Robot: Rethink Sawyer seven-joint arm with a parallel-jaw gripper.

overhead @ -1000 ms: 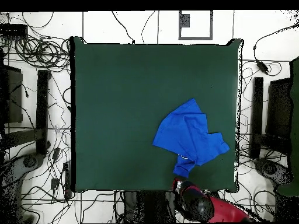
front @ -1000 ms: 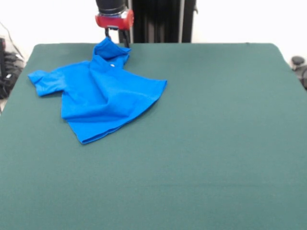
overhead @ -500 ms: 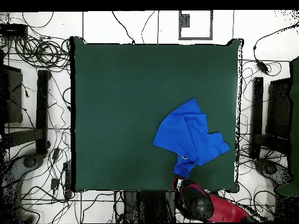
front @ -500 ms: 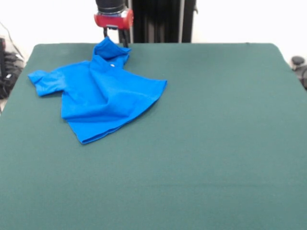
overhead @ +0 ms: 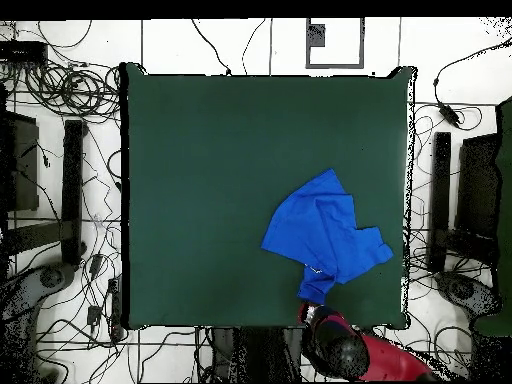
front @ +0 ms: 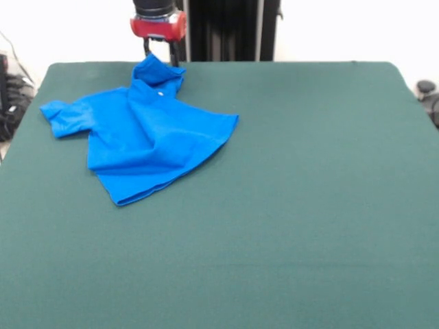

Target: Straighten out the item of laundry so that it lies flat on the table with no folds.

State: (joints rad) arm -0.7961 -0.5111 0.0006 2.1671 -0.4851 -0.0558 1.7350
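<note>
Lying rumpled on table (front: 309,205): blue T-shirt (front: 137,130); empty pincer (front: 160,52) parted, just above sleeve.

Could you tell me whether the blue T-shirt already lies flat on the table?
No, the T-shirt is bunched and folded over itself on the table.

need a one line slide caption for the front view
Crumpled blue T-shirt lies folded on the green table with the gripper poised just above its raised far sleeve.
</note>
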